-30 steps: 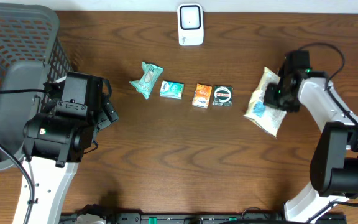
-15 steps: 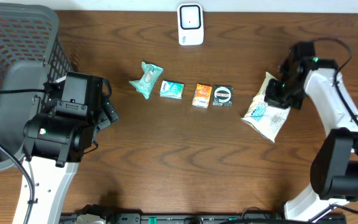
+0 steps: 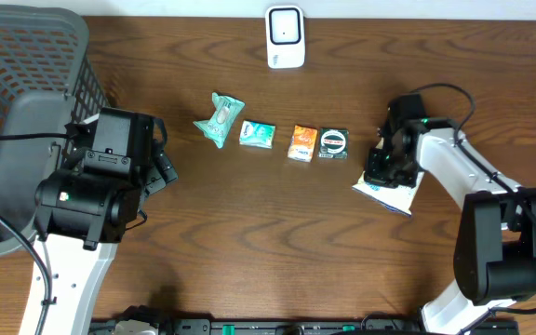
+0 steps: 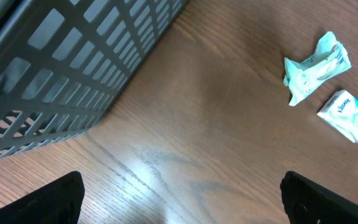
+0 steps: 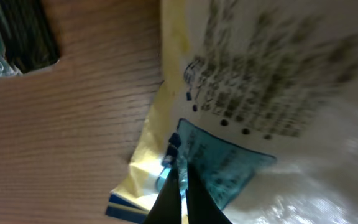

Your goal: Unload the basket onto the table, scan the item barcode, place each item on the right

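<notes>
The right gripper (image 5: 180, 186) is clamped tight on the yellow snack bag (image 5: 260, 93), right of the packet row (image 3: 302, 143). The left gripper (image 4: 182, 190) gapes wide, empty, beside the basket (image 4: 73, 74).

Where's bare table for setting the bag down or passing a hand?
Free: wide wood in front of the packet row, between left arm and bag; smaller strip between scanner and row. Crowded: the four packets, close to the bag.

One white scanner (image 3: 285, 37) is standing on the bench (image 3: 249, 242). Below the scanner, four small items are lying in a row: one teal wrapper (image 3: 220, 119), one tissue pack (image 3: 258, 134), one orange packet (image 3: 303, 143) and one black packet (image 3: 333, 143). One yellow-white bag (image 3: 394, 195) and one grey basket (image 3: 26, 56) are sitting farther from it.
</notes>
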